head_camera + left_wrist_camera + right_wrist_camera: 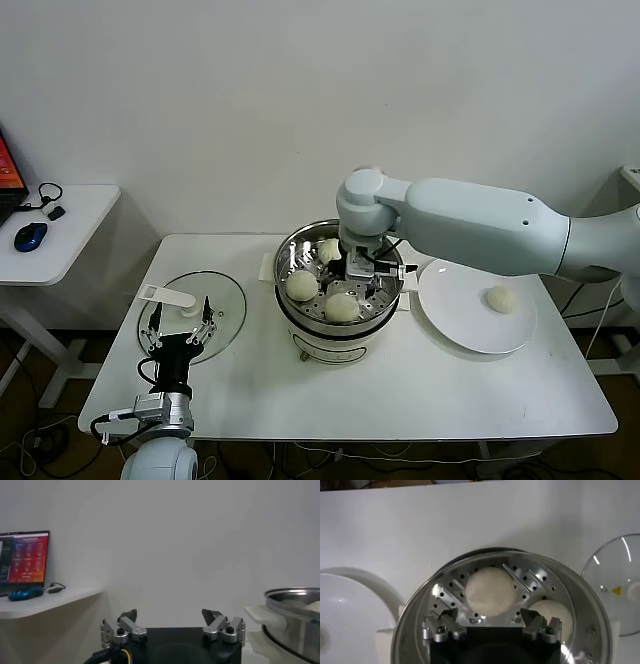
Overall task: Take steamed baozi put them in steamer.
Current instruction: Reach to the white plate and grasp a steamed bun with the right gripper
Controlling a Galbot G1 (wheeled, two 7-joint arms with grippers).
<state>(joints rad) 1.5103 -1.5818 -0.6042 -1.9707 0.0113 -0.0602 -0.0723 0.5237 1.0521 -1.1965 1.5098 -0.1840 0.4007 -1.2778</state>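
Observation:
The steel steamer [296, 318] stands mid-table with three steamed baozi in it: one at the left [301, 286], one at the front [342, 307] and one at the back [329, 250]. A fourth baozi [501, 298] lies on the white plate [460, 325] to the right. My right gripper [362, 272] hangs open inside the steamer. In the right wrist view a baozi [490, 591] rests on the perforated floor just beyond the right gripper [489, 619], and neither finger touches it. Another baozi [550, 612] lies beside it. My left gripper [180, 325] is parked open over the glass lid.
The glass lid [225, 300] with its white handle lies flat left of the steamer. A side table [70, 225] with a blue mouse stands at the far left. In the left wrist view the left gripper [170, 617] faces the wall, with the steamer rim [295, 597] to one side.

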